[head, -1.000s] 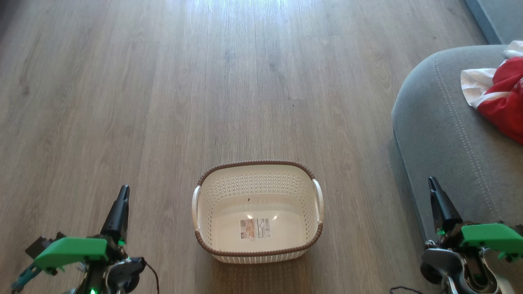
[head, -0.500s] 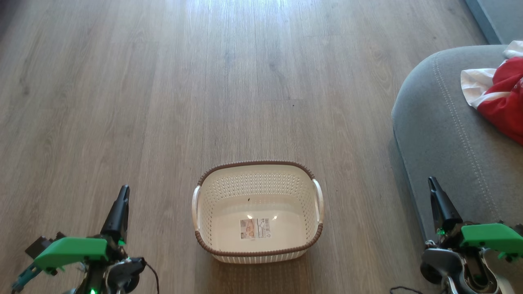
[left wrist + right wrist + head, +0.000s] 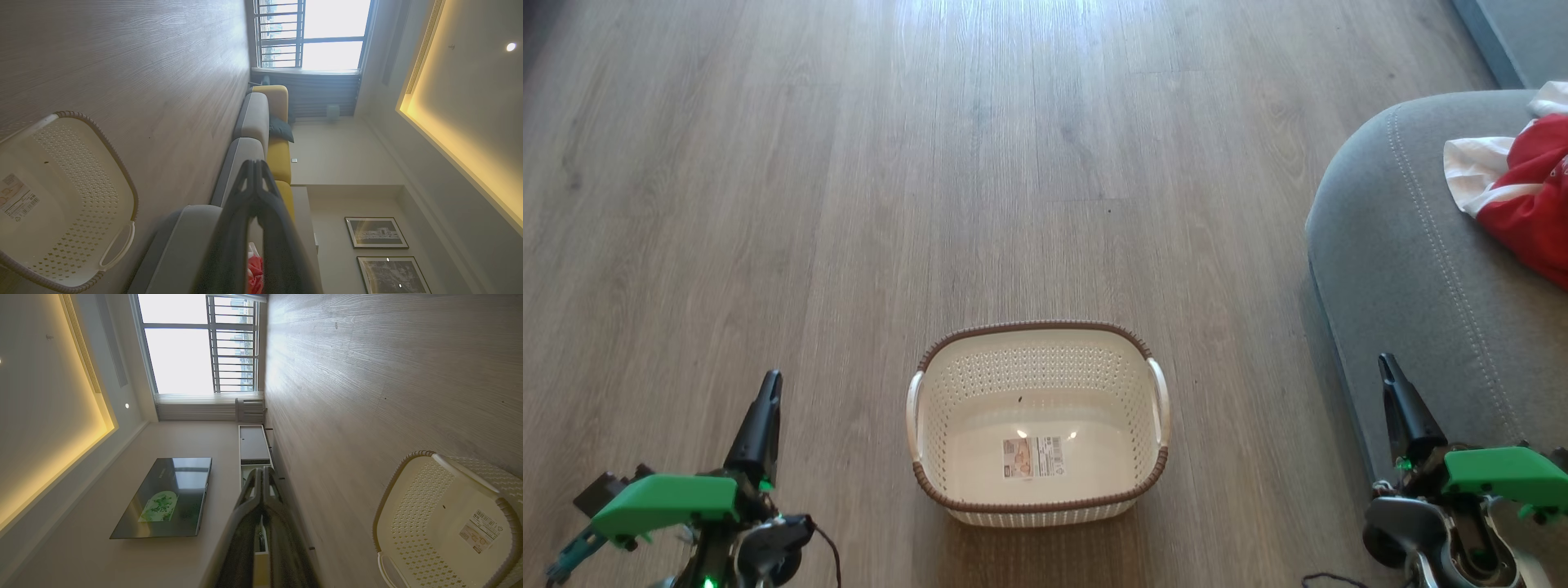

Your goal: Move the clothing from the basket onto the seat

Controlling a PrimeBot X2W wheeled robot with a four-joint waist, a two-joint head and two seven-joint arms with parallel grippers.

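You've got clothing (image 3: 1531,204) on seat (image 3: 1405,261), basket (image 3: 1029,325) on floor (image 3: 1013,163) btwn hands; L hand (image 3: 770,381) & R hand (image 3: 1386,365) both pinched closed, gripping nothing.

Grey-brown wood-plank floor (image 3: 1013,163) runs to a tall barred window (image 3: 179,347). In the left wrist view, a yellow sofa back (image 3: 280,159) carries a dark cushion (image 3: 281,130), near two framed pictures (image 3: 376,232). In the right wrist view, a television (image 3: 163,498) hangs beside a low cabinet (image 3: 252,445).

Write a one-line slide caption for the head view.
Empty basket on wooden floor, red clothing on the grey seat, left gripper and right gripper shut.
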